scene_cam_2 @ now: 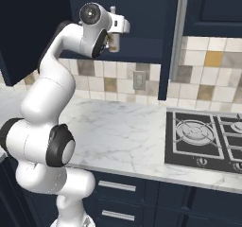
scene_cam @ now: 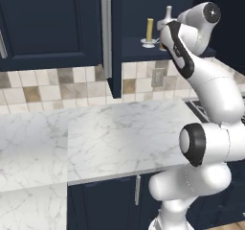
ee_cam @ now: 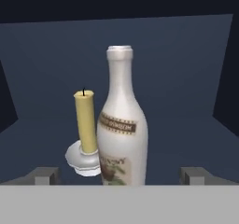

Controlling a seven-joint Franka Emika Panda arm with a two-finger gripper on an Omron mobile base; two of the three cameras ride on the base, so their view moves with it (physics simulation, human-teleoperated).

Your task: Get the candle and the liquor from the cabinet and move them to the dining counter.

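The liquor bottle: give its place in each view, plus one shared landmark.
Left base view: liquor bottle upper right, on the cabinet shelf, partly behind the arm.
Right base view: upper middle, mostly hidden by the hand.
Hand view: centre.
Shared landmark: navy cabinet shelf, under it.

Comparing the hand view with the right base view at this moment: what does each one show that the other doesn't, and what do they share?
Hand view alone: the pale-yellow candle on its round white holder, standing left of the bottle, and both open grey finger tips flanking the bottle. Right base view alone: the white marble worktop, black gas hob and tiled wall. Shared: the label-bearing liquor bottle on the dark navy cabinet shelf, directly ahead of the hand.
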